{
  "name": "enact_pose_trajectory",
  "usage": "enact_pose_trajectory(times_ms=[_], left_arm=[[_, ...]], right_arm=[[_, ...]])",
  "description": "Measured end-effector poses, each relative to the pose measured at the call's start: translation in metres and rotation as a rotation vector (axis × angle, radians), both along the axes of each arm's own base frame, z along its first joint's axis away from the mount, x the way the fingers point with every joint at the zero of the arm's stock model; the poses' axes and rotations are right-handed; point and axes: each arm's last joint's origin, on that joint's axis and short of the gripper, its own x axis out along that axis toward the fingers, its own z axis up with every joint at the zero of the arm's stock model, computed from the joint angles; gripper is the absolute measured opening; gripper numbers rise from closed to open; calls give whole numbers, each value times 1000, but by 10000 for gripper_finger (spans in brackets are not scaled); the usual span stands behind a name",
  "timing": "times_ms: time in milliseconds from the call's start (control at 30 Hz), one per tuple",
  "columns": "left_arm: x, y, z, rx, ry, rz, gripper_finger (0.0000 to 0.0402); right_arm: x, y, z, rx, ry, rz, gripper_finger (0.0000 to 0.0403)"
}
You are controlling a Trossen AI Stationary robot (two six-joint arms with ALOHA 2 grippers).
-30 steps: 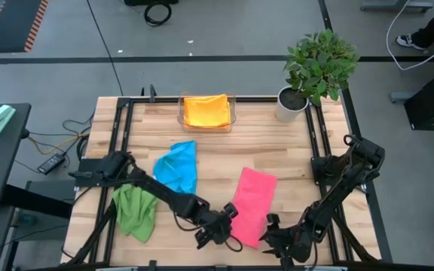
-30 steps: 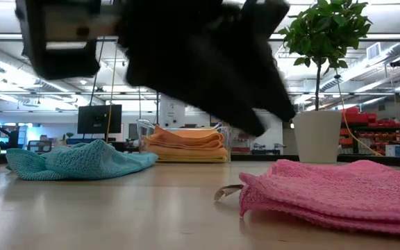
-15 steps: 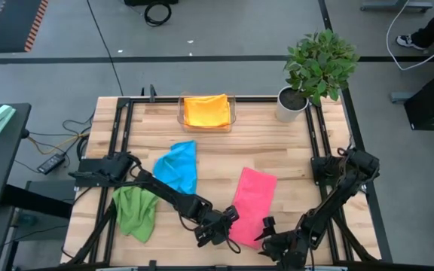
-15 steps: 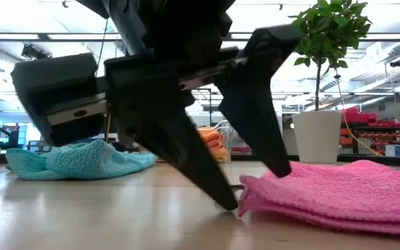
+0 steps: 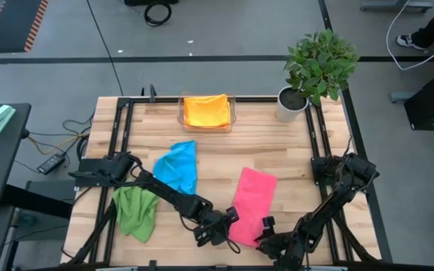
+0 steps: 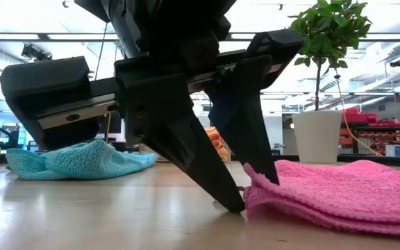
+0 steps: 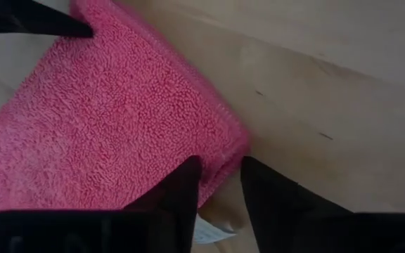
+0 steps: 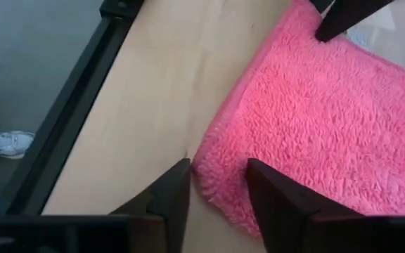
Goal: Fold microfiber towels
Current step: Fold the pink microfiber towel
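A pink microfiber towel [image 5: 253, 197] lies folded into a long rectangle at the table's near middle. My left gripper [image 5: 230, 226] is down at its near left corner [image 7: 223, 151], open, with one finger over the cloth and one on the wood beside it. My right gripper [image 5: 264, 229] stands open astride the near right corner [image 8: 213, 158] in the same way. A blue towel [image 5: 178, 167] lies crumpled mid-table, and a green towel [image 5: 134, 211] lies crumpled at the near left. An orange towel [image 5: 206, 111] lies folded in a clear tray. My left gripper comes slanting down from the table's left. One fingertip [image 6: 269, 177] dents the top of the pink towel's near left corner, and the other [image 6: 231, 203] stands on the wood against the corner's edge. The towel lies flat on the table. My right gripper has one finger [image 8: 276, 193] over the towel's near right corner and one [image 8: 171, 193] on the wood; I cannot tell whether it touches the cloth.
A potted plant [image 5: 315, 68] stands at the far right corner, and the clear tray [image 5: 233, 113] sits at the far middle. Black frame rails [image 5: 319, 139] run along the table's left and right sides. Bare wood lies between the pink towel and the tray.
Both grippers have sunk toward the table onto the pink towel's near corners. My left gripper's fingers have drawn closer together, one landing on the cloth and one on the wood. The towel has stayed flat where it was.
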Motion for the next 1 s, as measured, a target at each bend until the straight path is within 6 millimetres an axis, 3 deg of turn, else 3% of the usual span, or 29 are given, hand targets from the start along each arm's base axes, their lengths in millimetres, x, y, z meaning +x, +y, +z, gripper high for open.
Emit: enact_pose_trajectory(times_ms=[267,467,567,767,900,1000], left_arm=[[2,-1,-4,-43,8,47,41],[3,-4,-2,-134,17,164,9],[3,-4,8,-254,31,302,11],[-1,-3,57,-566,62,537,9],[-2,13,91,-754,65,692,7],[8,38,97,-887,83,872,6]], right_arm=[[-5,3,-2,20,6,-12,53],[-8,5,2,146,25,-103,40],[-8,6,19,281,26,-168,39],[-18,-8,78,510,22,-302,39],[-34,-34,102,483,72,-431,39],[-49,-57,111,419,117,-587,39]])
